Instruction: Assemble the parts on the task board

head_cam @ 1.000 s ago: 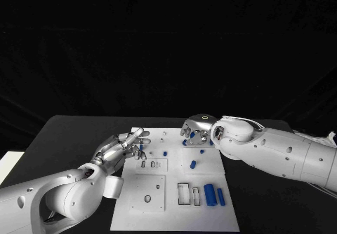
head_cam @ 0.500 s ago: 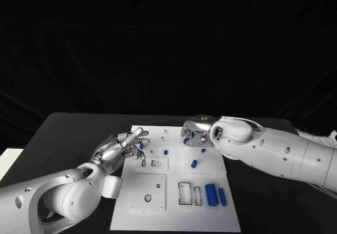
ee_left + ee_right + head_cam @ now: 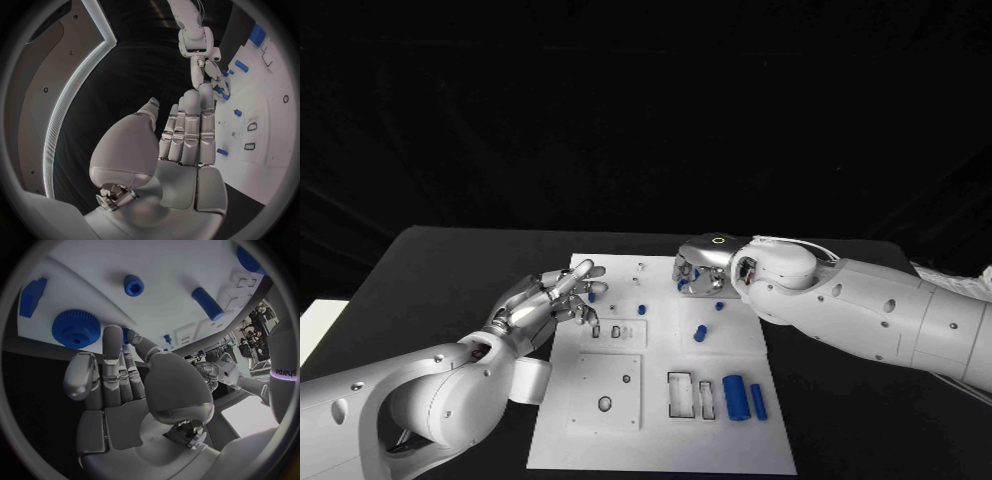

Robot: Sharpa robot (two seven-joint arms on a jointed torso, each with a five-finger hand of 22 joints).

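Observation:
The white task board (image 3: pixel 661 440) lies in the middle of the black table. My right hand (image 3: pixel 704 266) hangs over its far right corner, fingers pointing down. In the right wrist view those fingers (image 3: pixel 112 365) are stretched out just short of a blue gear (image 3: pixel 76 329), and the palm is empty. A blue block (image 3: pixel 32 296), a small blue knob (image 3: pixel 133 285) and a blue peg (image 3: pixel 207 303) lie beyond. My left hand (image 3: pixel 553 300) sits at the board's left edge with flat, open fingers (image 3: pixel 190 125), close to a small blue part (image 3: pixel 590 297).
Two blue cylinders (image 3: pixel 733 397) (image 3: pixel 756 402) lie side by side near the board's front right, beside rectangular slots (image 3: pixel 678 397). Small blue pieces (image 3: pixel 701 333) (image 3: pixel 642 309) stand mid-board. An oval hole (image 3: pixel 604 404) is at the front left. Black table surrounds the board.
My right hand has sunk slightly toward the board. The left hand has barely moved.

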